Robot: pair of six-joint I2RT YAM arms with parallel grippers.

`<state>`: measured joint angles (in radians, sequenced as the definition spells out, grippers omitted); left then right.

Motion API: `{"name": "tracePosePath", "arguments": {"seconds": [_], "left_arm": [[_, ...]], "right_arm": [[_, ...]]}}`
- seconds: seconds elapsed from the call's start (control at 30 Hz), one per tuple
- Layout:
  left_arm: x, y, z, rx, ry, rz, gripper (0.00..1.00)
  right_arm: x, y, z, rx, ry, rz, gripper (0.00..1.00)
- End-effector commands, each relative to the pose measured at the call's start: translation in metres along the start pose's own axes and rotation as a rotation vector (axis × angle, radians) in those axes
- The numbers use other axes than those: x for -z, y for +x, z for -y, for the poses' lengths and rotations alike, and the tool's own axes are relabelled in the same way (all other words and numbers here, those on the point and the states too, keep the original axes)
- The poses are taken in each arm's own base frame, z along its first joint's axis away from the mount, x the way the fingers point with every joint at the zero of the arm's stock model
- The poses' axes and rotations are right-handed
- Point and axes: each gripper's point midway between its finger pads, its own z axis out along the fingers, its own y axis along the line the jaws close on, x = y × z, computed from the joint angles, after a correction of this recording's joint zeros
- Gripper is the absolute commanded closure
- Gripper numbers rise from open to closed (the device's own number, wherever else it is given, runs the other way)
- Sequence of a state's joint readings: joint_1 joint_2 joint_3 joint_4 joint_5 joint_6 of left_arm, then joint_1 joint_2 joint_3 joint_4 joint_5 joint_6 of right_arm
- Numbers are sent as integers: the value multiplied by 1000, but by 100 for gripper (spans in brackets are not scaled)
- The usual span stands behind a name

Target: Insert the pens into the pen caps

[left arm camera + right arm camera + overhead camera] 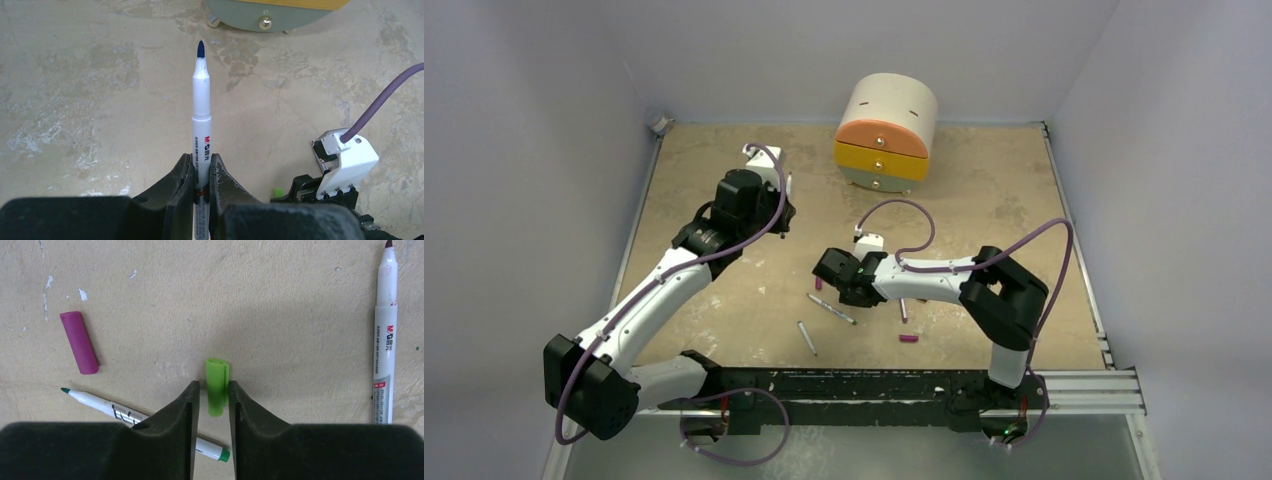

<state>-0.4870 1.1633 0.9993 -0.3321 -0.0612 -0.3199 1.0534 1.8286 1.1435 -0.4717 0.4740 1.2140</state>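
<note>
**Checker:** Left claw, entry please.

**Me:** My left gripper (201, 162) is clamped tight on a white-barrelled marker pen with a blue tip (201, 110). The grip sits on the printed lower part of the barrel. The pen runs straight out between the fingers, with its bare tip aimed toward the rounded cream drawer cabinet (260, 12) at the far side of the beige mottled table (75, 100).

**Checker:** Right claw?

**Me:** My right gripper (214, 390) is part open and has hold of nothing. Its two black fingers (175, 420) straddle a stubby light green plastic cap (218, 371) lying on the table. A thin gap shows on the cap's left side. On its right side I cannot tell whether the finger touches or is just clear.

**Checker:** Other items near it?

**Me:** In the right wrist view, a magenta-purple cap (79, 341) lies to the left, well apart from the green one. Just below it, a white pen with a green tip (102, 405) lies slanted, and its barrel passes behind the finger on that side of the view. A white pen with a dark red tip (385, 330) lies along the right edge, tip pointing away from me. In the top view, a second magenta-purple cap (908, 339) lies nearer the front edge, beside my right arm.
</note>
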Motion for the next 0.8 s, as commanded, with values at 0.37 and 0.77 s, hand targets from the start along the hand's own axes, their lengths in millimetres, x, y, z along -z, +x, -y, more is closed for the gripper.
{"name": "tracePosePath", "arguments": {"seconds": [0.37, 0.77], "left_arm": [[10, -6, 17, -33, 95, 19, 100], [78, -41, 135, 101, 868, 138, 100]], "right_arm": [[11, -17, -1, 46, -37, 58, 100], [171, -191, -4, -190, -637, 512, 100]]}}
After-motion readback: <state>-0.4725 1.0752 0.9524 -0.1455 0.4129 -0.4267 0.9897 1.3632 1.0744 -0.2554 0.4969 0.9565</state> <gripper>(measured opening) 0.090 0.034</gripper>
